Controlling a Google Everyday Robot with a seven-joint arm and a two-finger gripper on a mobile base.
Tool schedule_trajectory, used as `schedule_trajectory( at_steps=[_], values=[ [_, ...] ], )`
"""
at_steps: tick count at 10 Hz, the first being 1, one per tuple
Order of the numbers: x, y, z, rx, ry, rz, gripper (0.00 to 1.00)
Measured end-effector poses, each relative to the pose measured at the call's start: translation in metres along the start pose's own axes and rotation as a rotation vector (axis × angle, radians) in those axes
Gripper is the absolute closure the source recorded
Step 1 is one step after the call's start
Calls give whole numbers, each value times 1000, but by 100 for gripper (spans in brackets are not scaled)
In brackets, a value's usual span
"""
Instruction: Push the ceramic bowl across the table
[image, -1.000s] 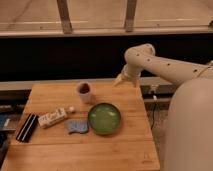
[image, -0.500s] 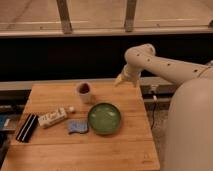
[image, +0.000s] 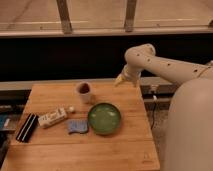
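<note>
The ceramic bowl (image: 104, 118) is wide, shallow and glossy green; it sits on the light wooden table (image: 120, 152), right of centre. My gripper (image: 120, 79) hangs at the end of the white arm (image: 165, 65) above the table's far right edge, well behind and above the bowl, touching nothing.
A small pale cup (image: 85, 92) with a dark inside stands behind the bowl to its left. A blue-grey cloth pad (image: 77, 126) lies against the bowl's left side. A white packet (image: 52, 118) and a black flat object (image: 27, 127) lie at the left. My white base (image: 192, 130) fills the right.
</note>
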Motion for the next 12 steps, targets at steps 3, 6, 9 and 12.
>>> schedule_trajectory(
  at_steps=[3,6,9,12],
  values=[
    [0,0,0,0,0,0,47],
    [0,0,1,0,1,0,76],
    [0,0,1,0,1,0,100],
    [6,0,5,31,37,-18,100]
  ],
)
